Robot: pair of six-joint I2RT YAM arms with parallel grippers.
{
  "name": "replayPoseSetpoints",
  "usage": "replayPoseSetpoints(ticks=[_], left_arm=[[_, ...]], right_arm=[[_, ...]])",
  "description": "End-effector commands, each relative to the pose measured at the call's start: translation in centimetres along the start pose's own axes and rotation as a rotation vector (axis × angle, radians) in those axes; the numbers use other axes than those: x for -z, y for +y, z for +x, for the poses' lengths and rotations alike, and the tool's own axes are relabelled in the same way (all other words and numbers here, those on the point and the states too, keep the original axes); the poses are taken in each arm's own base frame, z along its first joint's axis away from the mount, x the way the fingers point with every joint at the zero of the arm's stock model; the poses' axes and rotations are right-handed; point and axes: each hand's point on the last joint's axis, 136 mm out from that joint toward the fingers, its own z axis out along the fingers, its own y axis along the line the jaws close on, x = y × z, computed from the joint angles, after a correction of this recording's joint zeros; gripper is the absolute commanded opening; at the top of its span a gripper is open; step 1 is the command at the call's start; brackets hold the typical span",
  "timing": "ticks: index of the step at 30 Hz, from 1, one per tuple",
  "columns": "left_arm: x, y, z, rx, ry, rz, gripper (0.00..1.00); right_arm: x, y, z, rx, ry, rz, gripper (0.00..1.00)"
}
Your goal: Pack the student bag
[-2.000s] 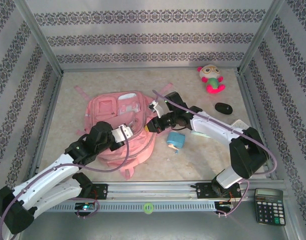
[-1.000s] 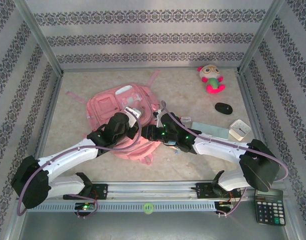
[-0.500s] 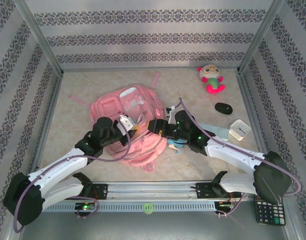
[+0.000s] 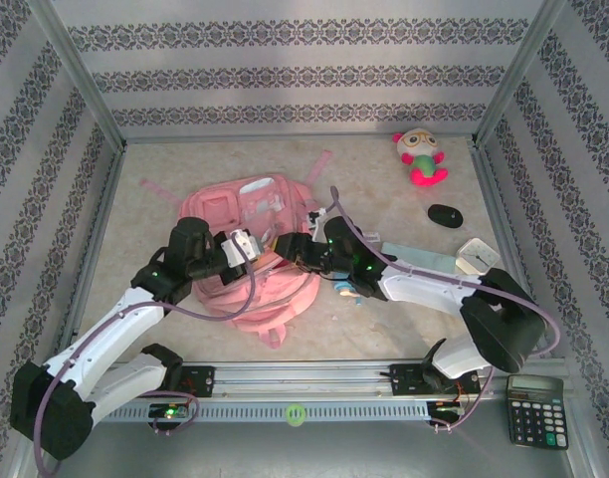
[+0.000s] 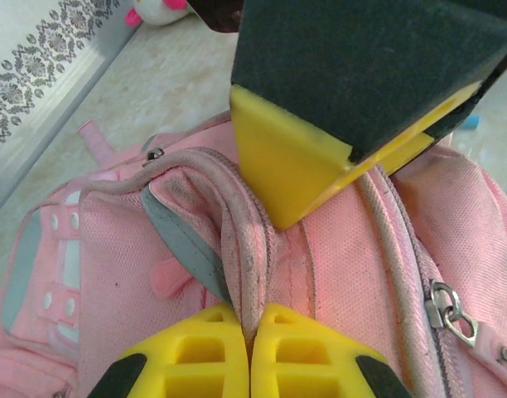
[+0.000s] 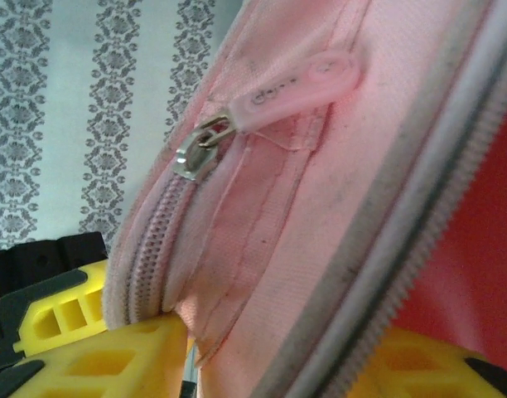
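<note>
The student bag (image 4: 213,207), a pink backpack with lighter front pockets, lies on the table left of centre. My left gripper (image 4: 247,246) is at its middle. In the left wrist view this gripper (image 5: 249,336) is shut on a fold of the bag's (image 5: 113,249) greyish-pink piping. My right gripper (image 4: 288,246) meets the bag from the right. In its wrist view a thick band of the bag's (image 6: 320,207) rim and zip fills the space between the right gripper's (image 6: 270,365) yellow jaws. A pink zip pull (image 6: 295,87) hangs above them.
A plush toy (image 4: 419,156) sits at the back right, with a black mouse (image 4: 445,215) nearer. A white box (image 4: 478,257), a flat grey case (image 4: 419,259) and a small blue item (image 4: 349,289) lie by the right arm. A calculator (image 4: 535,409) rests outside the frame rail.
Both grippers have shifted a little toward the back. The right arm has drawn in, its gripper now against the bag's rim.
</note>
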Motion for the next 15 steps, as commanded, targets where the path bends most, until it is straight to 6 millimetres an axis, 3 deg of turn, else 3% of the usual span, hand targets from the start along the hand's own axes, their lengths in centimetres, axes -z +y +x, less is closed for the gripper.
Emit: replayPoseSetpoints(ticks=[1,3,4,10,12,15], left_arm=[[1.2,-1.2,-3.2,-0.160,-0.124,0.092,0.00],[0.8,0.2,-2.3,-0.165,-0.081,0.032,0.00],[0.4,1.0,-1.6,-0.168,-0.053,0.009,0.00],[-1.7,6.1,-0.6,-0.156,0.027,-0.130,0.00],[-2.2,7.1,-0.8,-0.125,0.043,-0.146,0.01],[-1.6,7.6,-1.3,-0.021,0.047,-0.156,0.11]], right_arm=[[-1.1,3.6,-2.0,0.011,-0.099,-0.122,0.26],[-1.2,3.6,-2.2,-0.001,-0.164,-0.127,0.05],[-1.1,3.6,-2.2,-0.001,-0.198,-0.125,0.00],[-1.5,4.6,-0.3,0.012,-0.313,-0.101,0.00],[-1.6,4.7,-0.1,0.022,-0.351,-0.085,0.00],[-1.8,4.1,-0.6,0.010,-0.398,-0.059,0.00]])
